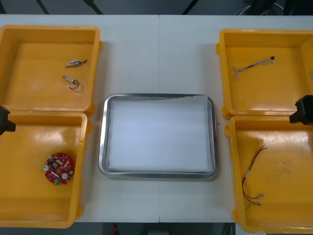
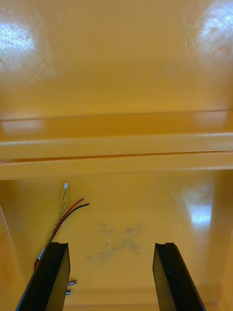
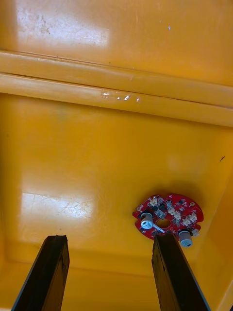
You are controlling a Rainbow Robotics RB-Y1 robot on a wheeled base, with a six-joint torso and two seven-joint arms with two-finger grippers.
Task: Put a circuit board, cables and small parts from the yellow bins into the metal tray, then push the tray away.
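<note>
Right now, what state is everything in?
Tray, holding nothing.
Board, flat in left near bin.
Metal parts, in left far bin.
Far cable, in right far bin.
Near cable, in right near bin.
Left gripper, open, above left near bin.
Right gripper, open, above right near bin.

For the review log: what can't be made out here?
- Front view: small metal parts, too small to identify.
- Right wrist view: red and yellow cable, end behind the open right gripper.
- Left wrist view: circuit board, edge behind the open left gripper.
</note>
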